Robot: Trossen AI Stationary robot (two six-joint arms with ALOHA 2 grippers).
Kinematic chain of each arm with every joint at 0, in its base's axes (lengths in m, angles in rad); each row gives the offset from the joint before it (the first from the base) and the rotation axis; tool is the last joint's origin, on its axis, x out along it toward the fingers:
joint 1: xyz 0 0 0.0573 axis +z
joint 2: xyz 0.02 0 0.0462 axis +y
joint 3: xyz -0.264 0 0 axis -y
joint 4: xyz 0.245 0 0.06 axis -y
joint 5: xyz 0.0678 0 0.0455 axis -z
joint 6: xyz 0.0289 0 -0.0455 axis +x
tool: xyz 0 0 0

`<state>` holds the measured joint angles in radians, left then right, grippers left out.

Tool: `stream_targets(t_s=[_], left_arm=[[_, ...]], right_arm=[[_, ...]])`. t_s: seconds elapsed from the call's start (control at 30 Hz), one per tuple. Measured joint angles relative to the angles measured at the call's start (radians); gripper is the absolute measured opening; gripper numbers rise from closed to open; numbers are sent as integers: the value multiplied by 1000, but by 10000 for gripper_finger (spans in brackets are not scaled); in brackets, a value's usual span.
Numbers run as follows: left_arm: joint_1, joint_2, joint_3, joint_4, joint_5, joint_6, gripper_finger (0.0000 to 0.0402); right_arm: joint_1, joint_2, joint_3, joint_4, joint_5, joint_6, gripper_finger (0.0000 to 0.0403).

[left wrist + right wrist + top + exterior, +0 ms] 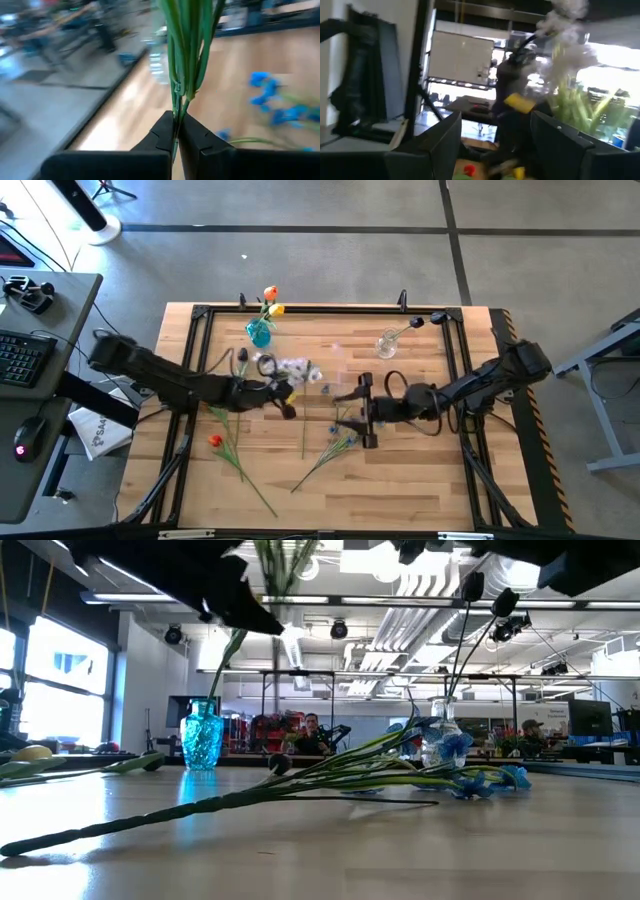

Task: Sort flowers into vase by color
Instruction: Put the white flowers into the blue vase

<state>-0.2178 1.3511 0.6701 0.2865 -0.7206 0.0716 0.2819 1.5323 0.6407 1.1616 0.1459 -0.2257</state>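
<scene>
Flower sorting under way, left gripper holding a stem bundle above mid-table.

Left gripper (176, 131) is clamping shut on green stems (186, 55) of a pale blossom spray (296, 367), holding them raised over the wooden table (420, 470). Right gripper (360, 412) is standing with its fingers (445, 140) spread apart, holding nothing, high above the blue flowers (343, 442) lying on the boards. A red tulip (215, 441) is lying near the table's left front, its stem running toward the front edge. A blue vase (259, 332) is standing at the rear, carrying an orange flower (269, 293) and a yellow flower (275, 310). A clear glass vase (387, 344) is sitting to the rear right. Two people are sitting in the room behind the table.
</scene>
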Motion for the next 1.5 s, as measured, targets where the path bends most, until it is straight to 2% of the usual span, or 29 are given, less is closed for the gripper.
stream_targets(t_s=[0.23, 0.33, 0.4, 0.53, 0.6, 0.7, 0.87, 0.97, 1.1, 1.23, 1.3, 1.37, 1.5], left_arm=[[-23, -241, 0, -316, -294, -43, 0], [14, -349, 0, -416, -341, -88, 0], [61, -420, 0, -459, -259, -121, 0], [177, -535, 0, -543, 93, -125, 0], [224, -562, 2, -610, 205, -128, 0], [268, -553, 38, -807, 239, -183, 0], [281, -454, 143, -1044, 201, -250, 0], [250, -397, 185, -1016, 195, -148, 0], [201, -362, 200, -784, 208, 60, 0], [173, -360, 200, -578, 306, 247, 0], [168, -367, 200, -518, 326, 290, 0], [174, -377, 209, -493, 255, 266, 0], [213, -391, 272, -623, -57, 162, 0]], right_arm=[[59, -10, 0, -30, 38, -45, 236], [61, -10, 0, -47, 66, -45, 236], [61, -10, 0, -52, 72, -44, 236], [59, -10, 0, -51, 84, -44, 236], [59, -10, 0, -52, 91, -44, 236], [59, -10, 0, -51, 94, -44, 236], [55, -10, 0, -44, 99, -43, 236], [49, -10, 0, -44, 99, -31, 236], [38, -10, 0, -63, 100, 5, 236], [38, -10, 0, -85, 100, 19, 236], [39, -10, 0, -93, 99, 25, 236], [39, -10, 0, -101, 99, 26, 236], [39, -10, 0, -111, 99, 27, 236]])
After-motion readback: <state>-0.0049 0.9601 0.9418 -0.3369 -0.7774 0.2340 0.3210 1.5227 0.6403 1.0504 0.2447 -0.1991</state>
